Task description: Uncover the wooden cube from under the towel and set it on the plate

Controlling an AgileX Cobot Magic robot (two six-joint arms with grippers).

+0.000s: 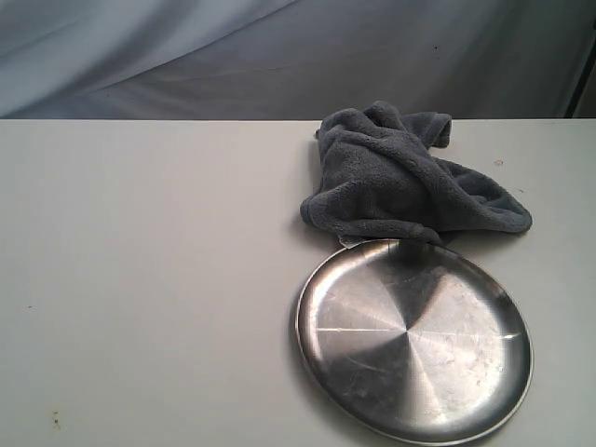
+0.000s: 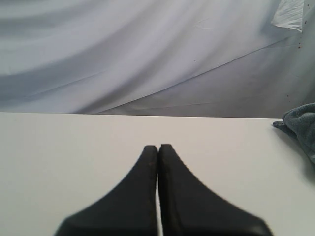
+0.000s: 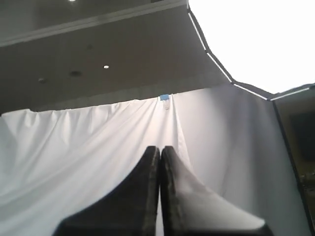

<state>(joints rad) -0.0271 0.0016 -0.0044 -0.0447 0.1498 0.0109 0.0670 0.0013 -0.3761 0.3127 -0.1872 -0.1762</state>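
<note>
The left pincer and right pincer are pressed shut, holding nothing. The crumpled dark grey towel lies on the bench, its edge touching the steel plate; the wooden cube is out of sight.

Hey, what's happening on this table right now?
Nothing is being handled at this moment. The dark grey towel lies bunched on the white table, its near edge meeting the rim of the steel plate, which holds nothing. No wooden cube shows; it may lie under the towel. The left pincer is shut and empty, low over the table. The right pincer is shut too, aimed up at the backdrop curtain.
</note>
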